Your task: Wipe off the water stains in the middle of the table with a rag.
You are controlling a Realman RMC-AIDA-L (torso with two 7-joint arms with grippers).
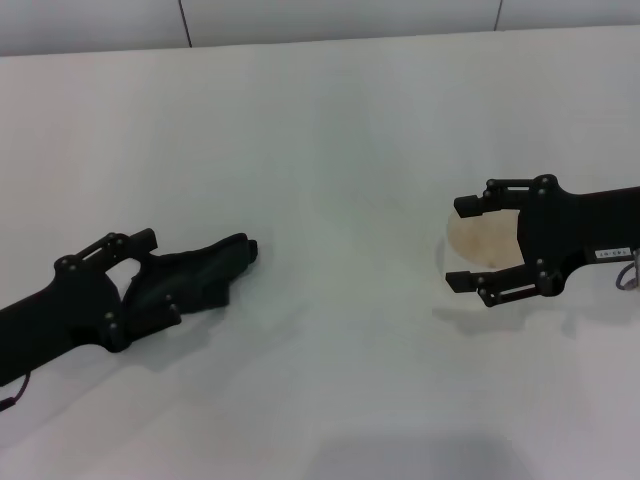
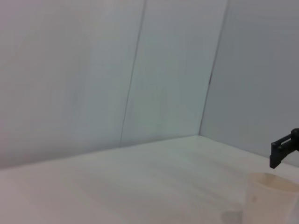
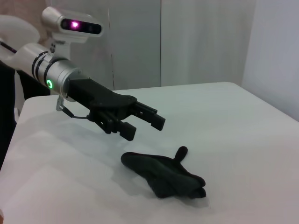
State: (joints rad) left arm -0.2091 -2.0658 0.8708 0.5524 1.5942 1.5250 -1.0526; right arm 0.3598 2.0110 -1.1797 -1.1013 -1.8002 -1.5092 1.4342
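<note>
Beneath open left pincer (image 3: 140,123), rag (image 3: 163,173), on table (image 1: 330,150)

A robotics lab or test room is suggested. A plain white table (image 1: 320,150) is enclosed by bare grey panelled walls (image 2: 93,70), and no household furnishings are seen.

Head downward; wrists low across table (image 1: 330,120)

A crumpled black-dark green cloth rag (image 3: 164,173) is lying on the plain white table (image 3: 243,126). The left arm's black gripper (image 3: 140,123) is hovering just above it, fingers spread open, not touching. A green ring light is glowing on its silver wrist (image 3: 49,84).
</note>
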